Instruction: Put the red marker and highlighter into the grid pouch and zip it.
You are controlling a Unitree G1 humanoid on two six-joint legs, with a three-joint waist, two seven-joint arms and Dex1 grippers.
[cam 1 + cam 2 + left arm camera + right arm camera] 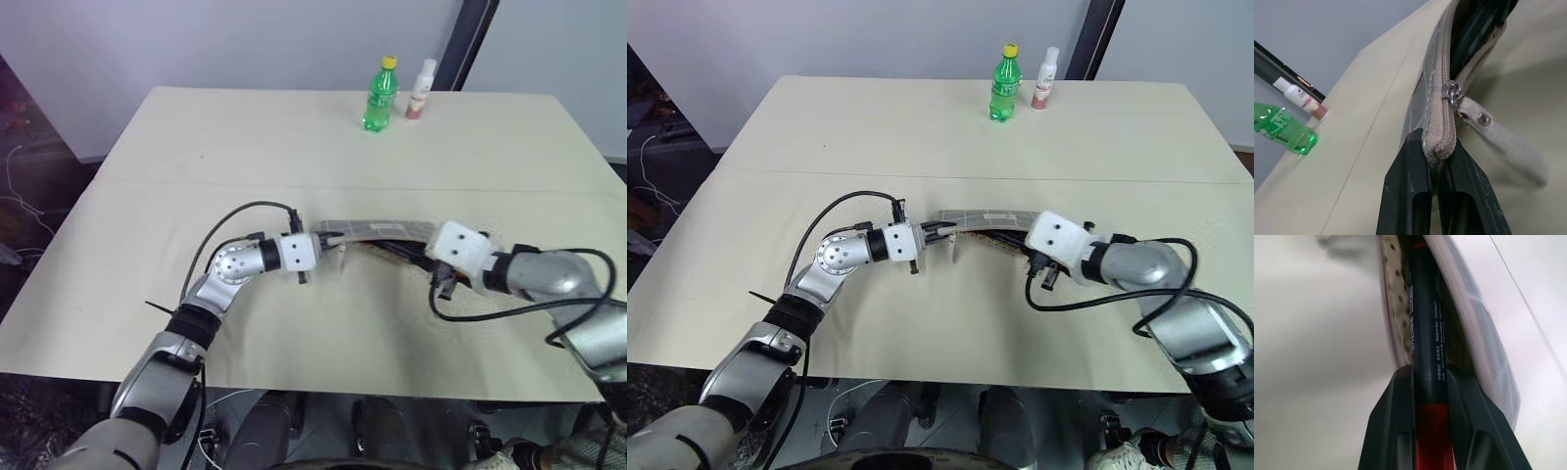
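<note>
The left gripper [1442, 196] pinches the grid pouch's [1440, 98] zipper end; the right wrist view shows the right gripper [1431, 431] clamping the red marker [1426, 333] at its mouth.

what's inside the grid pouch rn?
Red marker partly in the open mouth of the grid pouch, gripped by the right tool. Deeper interior is dark; can't tell if the highlighter is inside.

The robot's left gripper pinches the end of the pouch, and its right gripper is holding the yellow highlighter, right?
Not quite. The left gripper does pinch the end of the grid pouch, but the right gripper is holding the red marker, black-bodied with a red end, not the yellow highlighter. The right wrist view shows it clamped between the fingers.
</note>
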